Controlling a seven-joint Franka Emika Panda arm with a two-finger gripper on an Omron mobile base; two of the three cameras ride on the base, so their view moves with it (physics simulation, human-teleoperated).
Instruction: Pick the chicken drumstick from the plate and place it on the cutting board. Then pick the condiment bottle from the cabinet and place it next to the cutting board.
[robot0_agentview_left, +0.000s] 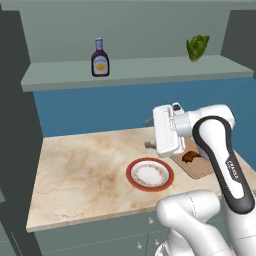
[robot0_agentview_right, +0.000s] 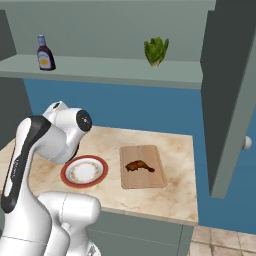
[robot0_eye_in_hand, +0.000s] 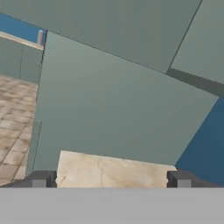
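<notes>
The dark-brown chicken drumstick (robot0_agentview_left: 190, 156) (robot0_agentview_right: 139, 166) lies on the wooden cutting board (robot0_agentview_left: 200, 167) (robot0_agentview_right: 142, 178) at the right of the counter. Left of the board sits the red-rimmed plate (robot0_agentview_left: 131, 174) (robot0_agentview_right: 65, 173), with nothing on it. The condiment bottle (robot0_agentview_left: 100, 58) (robot0_agentview_right: 45, 53) stands upright on the cabinet shelf (robot0_agentview_left: 150, 72) (robot0_agentview_right: 125, 70), toward its left end. My gripper (robot0_agentview_left: 148, 134) (robot0_eye_in_hand: 111, 179) hovers above the counter, over the plate's far side, pointing left. It is open and holds nothing.
A green leafy vegetable (robot0_agentview_left: 197, 47) (robot0_agentview_right: 156, 51) sits on the shelf's right part. A tall dark cabinet panel (robot0_agentview_left: 15, 125) (robot0_eye_in_hand: 113, 100) bounds the marble counter (robot0_agentview_left: 85, 170) (robot0_agentview_right: 175, 195) on the left. On the right an open door (robot0_agentview_right: 230, 100) hangs.
</notes>
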